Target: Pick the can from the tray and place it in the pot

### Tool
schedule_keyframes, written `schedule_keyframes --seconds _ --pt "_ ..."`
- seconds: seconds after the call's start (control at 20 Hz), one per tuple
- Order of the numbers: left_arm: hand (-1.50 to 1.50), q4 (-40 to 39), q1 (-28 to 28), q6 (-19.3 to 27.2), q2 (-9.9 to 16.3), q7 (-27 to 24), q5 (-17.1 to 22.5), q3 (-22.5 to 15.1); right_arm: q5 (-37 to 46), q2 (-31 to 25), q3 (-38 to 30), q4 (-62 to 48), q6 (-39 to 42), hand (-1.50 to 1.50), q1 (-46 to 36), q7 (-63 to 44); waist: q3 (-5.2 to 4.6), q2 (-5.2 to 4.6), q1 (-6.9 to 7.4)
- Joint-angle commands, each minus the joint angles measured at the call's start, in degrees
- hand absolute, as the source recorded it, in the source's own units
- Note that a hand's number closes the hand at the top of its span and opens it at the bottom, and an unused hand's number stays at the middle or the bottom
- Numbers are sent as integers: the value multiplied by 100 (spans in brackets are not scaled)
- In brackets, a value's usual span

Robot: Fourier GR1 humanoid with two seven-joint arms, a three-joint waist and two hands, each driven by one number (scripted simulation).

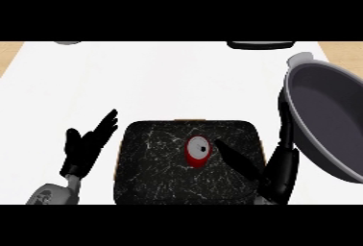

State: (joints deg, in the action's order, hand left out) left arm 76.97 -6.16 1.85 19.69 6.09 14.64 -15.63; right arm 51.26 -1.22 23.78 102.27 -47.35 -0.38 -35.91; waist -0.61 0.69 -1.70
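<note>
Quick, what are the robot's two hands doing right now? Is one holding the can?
Left hand: open, fingers up, holding nothing, beside the tray.
Right hand: open, fingers stretched toward the can, not holding it yet.

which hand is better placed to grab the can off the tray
Right. The black right hand already reaches over the dark marbled square tray, fingers beside the red can, and the grey pot is on that side. The left hand rests open off the tray.

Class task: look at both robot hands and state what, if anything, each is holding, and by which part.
Nothing is held. The right robot hand reaches over the tray with fingers straight, just short of the can. The left robot hand rests open beside the tray.
</note>
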Motion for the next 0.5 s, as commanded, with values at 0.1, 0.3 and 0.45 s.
schedule_keyframes --seconds 0.1,0.3,0.45 --pt "0 118 150 -16 -43 -63 -113 -132 994 118 388 505 411 -150 -287 -2486 24 -8 132" --pt "0 79 -128 -77 -27 110 -53 -29 1120 120 575 566 1023 -150 -874 -3940 36 -41 167" --pt "0 75 -132 -11 -198 23 -172 -168 511 121 777 -116 1233 -150 -1308 -4323 47 -89 325"
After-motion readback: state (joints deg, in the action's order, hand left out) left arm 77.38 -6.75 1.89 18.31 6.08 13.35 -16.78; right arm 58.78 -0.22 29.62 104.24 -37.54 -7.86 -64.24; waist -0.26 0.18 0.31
